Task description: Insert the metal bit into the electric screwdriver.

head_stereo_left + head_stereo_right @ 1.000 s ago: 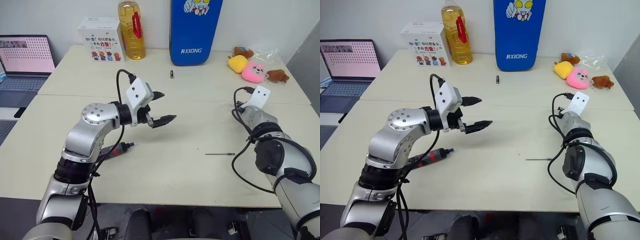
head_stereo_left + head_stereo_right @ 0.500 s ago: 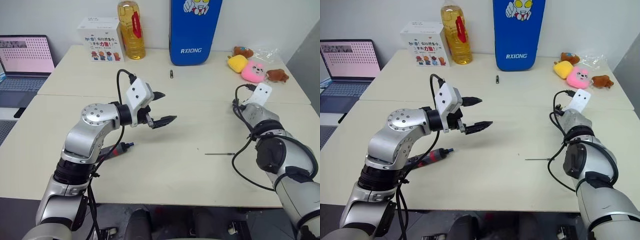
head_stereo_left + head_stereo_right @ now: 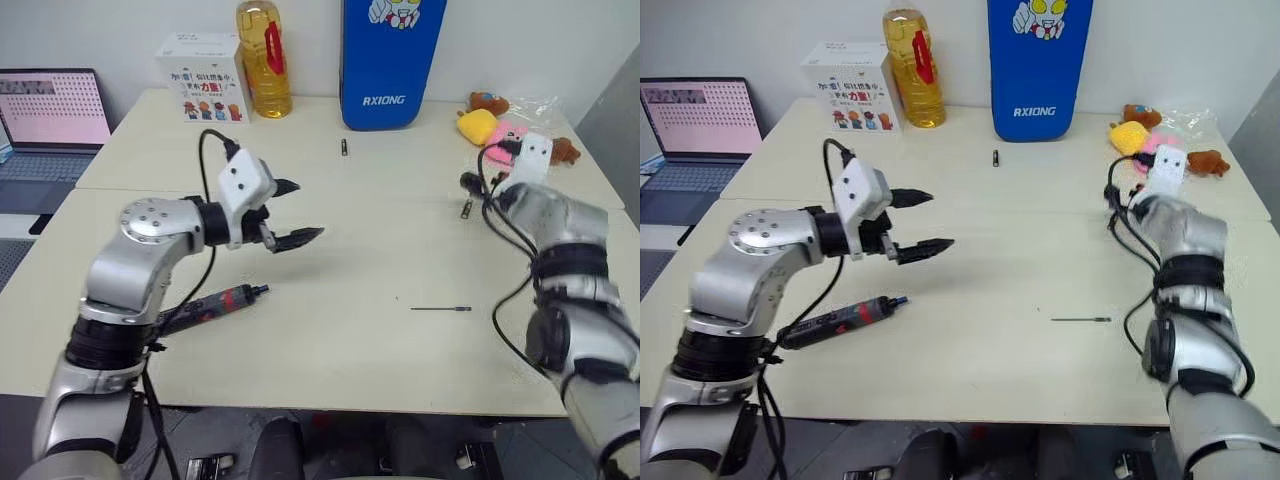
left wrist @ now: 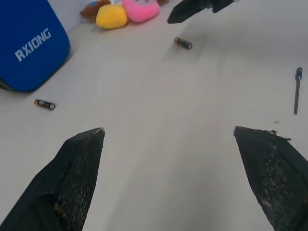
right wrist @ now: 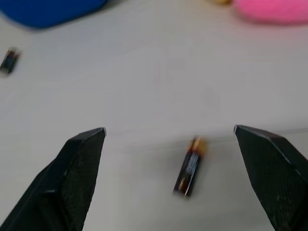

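One metal bit [image 3: 441, 309] near right; one electric screwdriver [image 3: 205, 306] near left; two batteries [image 3: 466, 208], [image 3: 343, 148]. Left gripper [image 3: 291, 212], right gripper [image 5: 168, 144] both spread, empty.

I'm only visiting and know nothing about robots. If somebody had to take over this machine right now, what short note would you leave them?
Left gripper: open, empty, held above the table.
Right gripper: open, empty, near a battery at the table's far right.
The metal bit lies flat on the table, in front of the right arm, touched by nothing.
The electric screwdriver lies on the table under the left arm, tip pointing toward the middle.
Done: nothing yet; neither part is picked up.
Left: grasp the screwdriver, grasp the bit, push the bit into the screwdriver's tip.
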